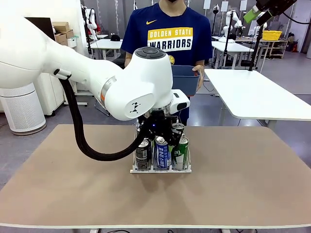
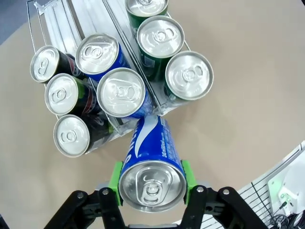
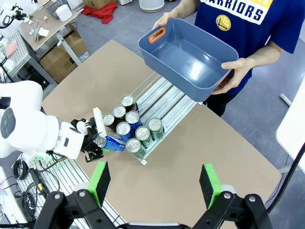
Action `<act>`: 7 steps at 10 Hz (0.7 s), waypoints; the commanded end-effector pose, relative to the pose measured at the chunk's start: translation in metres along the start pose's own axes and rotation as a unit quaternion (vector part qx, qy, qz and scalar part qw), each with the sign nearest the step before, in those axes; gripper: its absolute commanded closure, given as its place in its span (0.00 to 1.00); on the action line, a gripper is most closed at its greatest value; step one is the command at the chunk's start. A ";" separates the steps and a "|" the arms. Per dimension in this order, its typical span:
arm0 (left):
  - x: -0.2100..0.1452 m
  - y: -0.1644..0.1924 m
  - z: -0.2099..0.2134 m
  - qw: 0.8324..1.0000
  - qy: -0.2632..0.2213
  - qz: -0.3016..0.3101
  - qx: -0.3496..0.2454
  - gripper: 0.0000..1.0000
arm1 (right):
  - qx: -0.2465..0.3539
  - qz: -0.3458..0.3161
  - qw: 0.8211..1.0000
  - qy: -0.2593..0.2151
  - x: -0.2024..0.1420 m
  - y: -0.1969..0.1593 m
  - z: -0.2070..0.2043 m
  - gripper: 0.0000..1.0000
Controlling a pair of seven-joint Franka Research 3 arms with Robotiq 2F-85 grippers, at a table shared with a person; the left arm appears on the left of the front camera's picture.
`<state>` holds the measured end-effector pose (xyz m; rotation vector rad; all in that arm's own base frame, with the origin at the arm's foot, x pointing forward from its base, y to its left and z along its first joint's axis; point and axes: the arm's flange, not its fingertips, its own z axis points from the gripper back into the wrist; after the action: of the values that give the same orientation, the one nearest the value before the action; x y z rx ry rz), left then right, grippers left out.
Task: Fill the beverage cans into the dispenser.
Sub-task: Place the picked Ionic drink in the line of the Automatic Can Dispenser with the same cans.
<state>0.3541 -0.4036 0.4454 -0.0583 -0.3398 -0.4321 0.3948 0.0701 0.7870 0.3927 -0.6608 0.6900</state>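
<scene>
left wrist view, blue can (image 2: 151, 176) clamped between left fingers (image 2: 114, 177), beside dispenser (image 2: 71, 19)

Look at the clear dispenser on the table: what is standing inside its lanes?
The dispenser holds eight upright cans: three black cans, two blue cans, three green cans. In the front view the left arm covers its rear. The left gripper holds another blue can tilted outside.

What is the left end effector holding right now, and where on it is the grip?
The left end effector holds a blue can tilted, its green pads clamped on opposite sides of the body just below the silver top.
</scene>
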 end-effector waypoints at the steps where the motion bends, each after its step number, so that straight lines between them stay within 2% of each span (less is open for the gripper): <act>1: 0.022 0.010 -0.011 0.999 -0.035 0.017 0.020 0.42 | 0.003 0.000 1.000 0.000 -0.003 0.002 0.000 0.00; 4: 0.032 0.021 -0.017 0.998 -0.042 0.030 0.041 0.42 | 0.003 0.000 1.000 0.000 -0.003 0.002 0.000 0.00; 7: 0.045 0.026 -0.025 0.999 -0.040 0.029 0.021 0.42 | 0.003 0.000 1.000 0.000 -0.003 0.002 0.000 0.00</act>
<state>0.3945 -0.3939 0.4355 -0.0303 -0.3726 -0.3726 0.3948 0.0701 0.7870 0.3927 -0.6608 0.6900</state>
